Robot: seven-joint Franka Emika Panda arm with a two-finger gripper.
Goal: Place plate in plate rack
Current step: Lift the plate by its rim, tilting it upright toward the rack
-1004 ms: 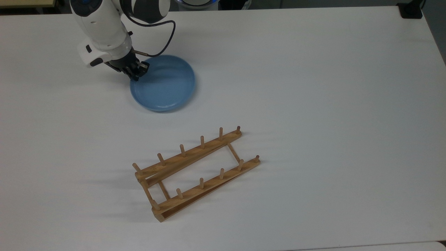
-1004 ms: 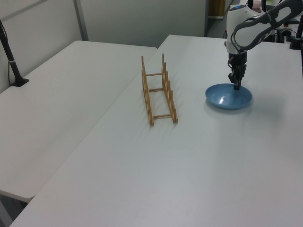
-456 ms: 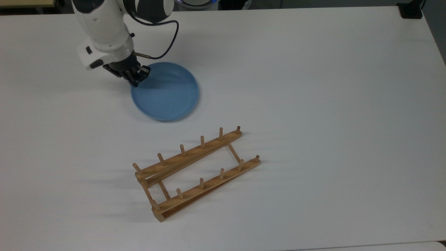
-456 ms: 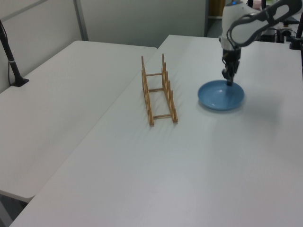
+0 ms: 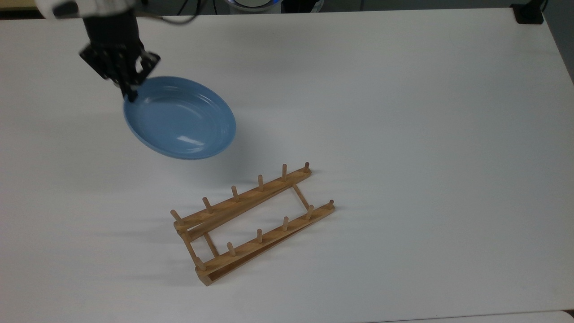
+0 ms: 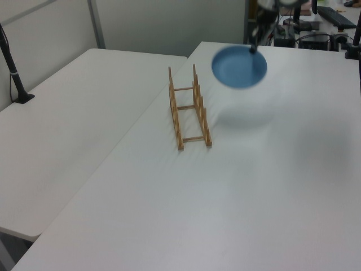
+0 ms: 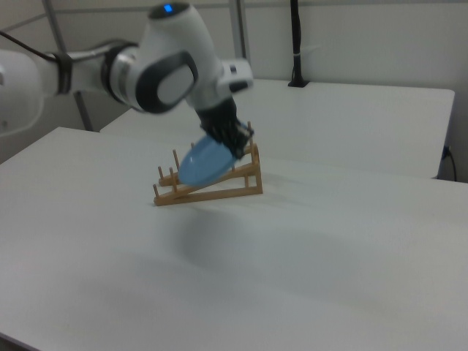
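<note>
Over the white desk (image 5: 403,112), toward its far left corner in the top view, the gripper (image 5: 130,92) pinched the rim of the tilted plate (image 5: 179,119), lifted well apart from the rack (image 5: 251,220); glossy and stiff, it looked slippery, probably breakable.

1. The pincer (image 5: 130,92) points downward, its black fingers closed on the rim of the plate (image 5: 181,119) and holding it up off the worktop.
2. In the right view the white arm reaches in from the right view's left, its wrist bent down toward the pincer (image 7: 238,146).
3. In the left view the pincer (image 6: 252,48) hangs at the top edge.
</note>
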